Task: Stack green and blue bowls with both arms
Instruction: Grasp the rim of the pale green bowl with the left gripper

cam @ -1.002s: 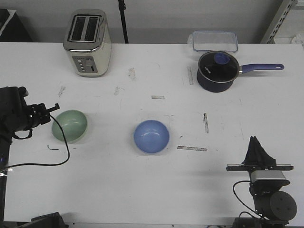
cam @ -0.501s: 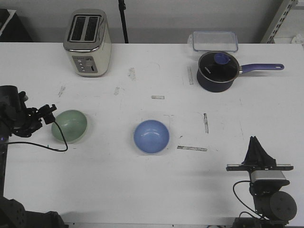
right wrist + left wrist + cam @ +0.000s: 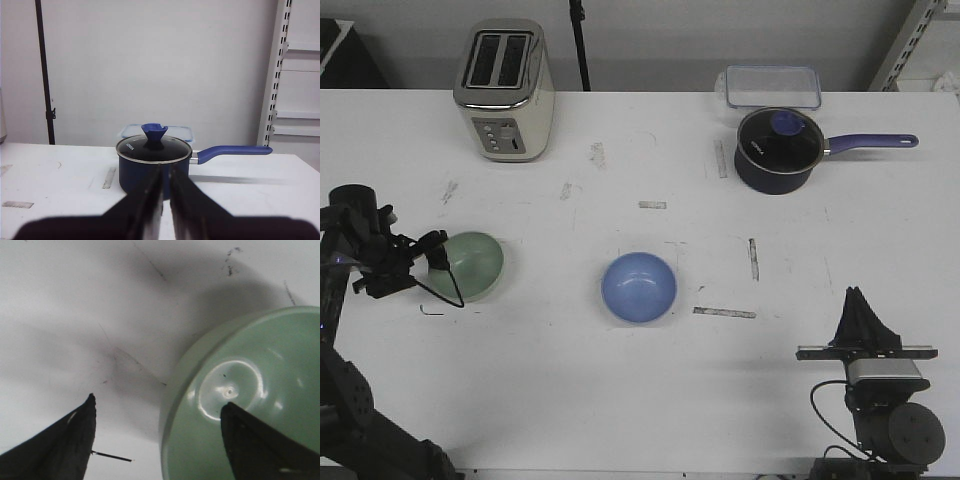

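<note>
The pale green bowl (image 3: 470, 264) sits upright at the table's left. The blue bowl (image 3: 639, 287) stands apart from it near the middle. My left gripper (image 3: 427, 256) is open at the green bowl's left rim. In the left wrist view the green bowl (image 3: 250, 390) fills one side, and the left gripper (image 3: 158, 402) straddles its rim, one finger (image 3: 255, 445) over the inside and the other over bare table. My right gripper (image 3: 857, 298) rests shut and empty at the front right, far from both bowls, and the right wrist view shows the right gripper (image 3: 165, 170) pointing toward the saucepan.
A toaster (image 3: 505, 90) stands at the back left. A dark blue saucepan (image 3: 778, 150) with a lid and a long handle sits at the back right, with a clear lidded box (image 3: 772, 85) behind it. A thin black cable (image 3: 448, 292) loops in front of the green bowl. Tape strips mark the table.
My left arm has swung in toward the green bowl, bringing its open gripper over the bowl's left rim. The cable loop has drawn in. Bowls and right arm have not moved.
</note>
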Controlling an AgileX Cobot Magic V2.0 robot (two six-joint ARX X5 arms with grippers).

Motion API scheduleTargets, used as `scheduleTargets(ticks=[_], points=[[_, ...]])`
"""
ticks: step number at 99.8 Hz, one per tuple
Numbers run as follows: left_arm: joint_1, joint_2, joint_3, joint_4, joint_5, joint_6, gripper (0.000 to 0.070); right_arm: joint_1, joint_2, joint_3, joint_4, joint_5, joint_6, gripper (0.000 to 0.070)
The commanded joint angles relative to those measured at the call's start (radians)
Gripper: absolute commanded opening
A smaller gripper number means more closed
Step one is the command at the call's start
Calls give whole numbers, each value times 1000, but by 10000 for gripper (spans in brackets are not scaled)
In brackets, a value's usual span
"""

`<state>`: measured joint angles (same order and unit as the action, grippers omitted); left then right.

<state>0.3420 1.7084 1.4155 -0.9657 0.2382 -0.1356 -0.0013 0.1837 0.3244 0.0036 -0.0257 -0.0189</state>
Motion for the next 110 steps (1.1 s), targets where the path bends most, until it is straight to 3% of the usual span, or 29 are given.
scheduleTargets(ticks=[1, 10, 27, 41, 52, 80, 110], points=[[-2, 35, 15, -2, 2, 25, 442, 0, -1, 6, 11, 0, 11, 15], [-11, 61, 15, -2, 2, 38, 415, 0, -1, 6, 11, 0, 11, 15], [-30, 93, 15, 2, 2, 42, 151, 0, -1, 6, 11, 0, 11, 15], [-40, 97, 15, 21, 2, 42, 103, 0, -1, 6, 11, 0, 11, 15], [-42, 97, 15, 22, 2, 41, 0, 0, -1, 6, 11, 0, 11, 15], [-80, 39, 16, 15, 9, 8, 1, 0, -1, 6, 11, 0, 11, 15], [-200, 3, 145, -108, 26, 2, 1, 0, -1, 6, 11, 0, 11, 15]])
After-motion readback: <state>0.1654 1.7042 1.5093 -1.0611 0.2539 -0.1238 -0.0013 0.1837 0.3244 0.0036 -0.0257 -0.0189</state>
